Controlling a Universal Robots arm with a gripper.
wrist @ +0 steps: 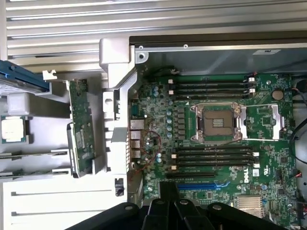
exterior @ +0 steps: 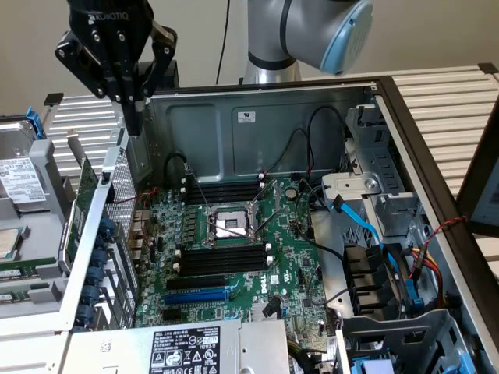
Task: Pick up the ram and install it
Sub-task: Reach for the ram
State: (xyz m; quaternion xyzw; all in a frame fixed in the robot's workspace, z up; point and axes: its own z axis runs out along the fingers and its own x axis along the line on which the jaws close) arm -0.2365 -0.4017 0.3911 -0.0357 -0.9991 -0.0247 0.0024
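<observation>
Currently | gripper (exterior: 134, 125): closed, empty | ram (exterior: 80, 210): 7 o'clock from it, exterior view | long axis: 3-to-9 o'clock

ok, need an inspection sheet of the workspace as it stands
surface: slatted metal table; open PC case lying on it, motherboard exposed.
job's things: ram outside the case, beside its side wall; black memory slots on both sides of the CPU socket look empty.
clutter: loose CPU and labelled hard drive outside the case.
grippers: one gripper, fingers shut, nothing held, above the case wall at the exterior view's left.
cables: blue data cable, red-yellow-black wire bundle, black leads, all inside the case.
surroundings: robot arm, plain wall.
</observation>
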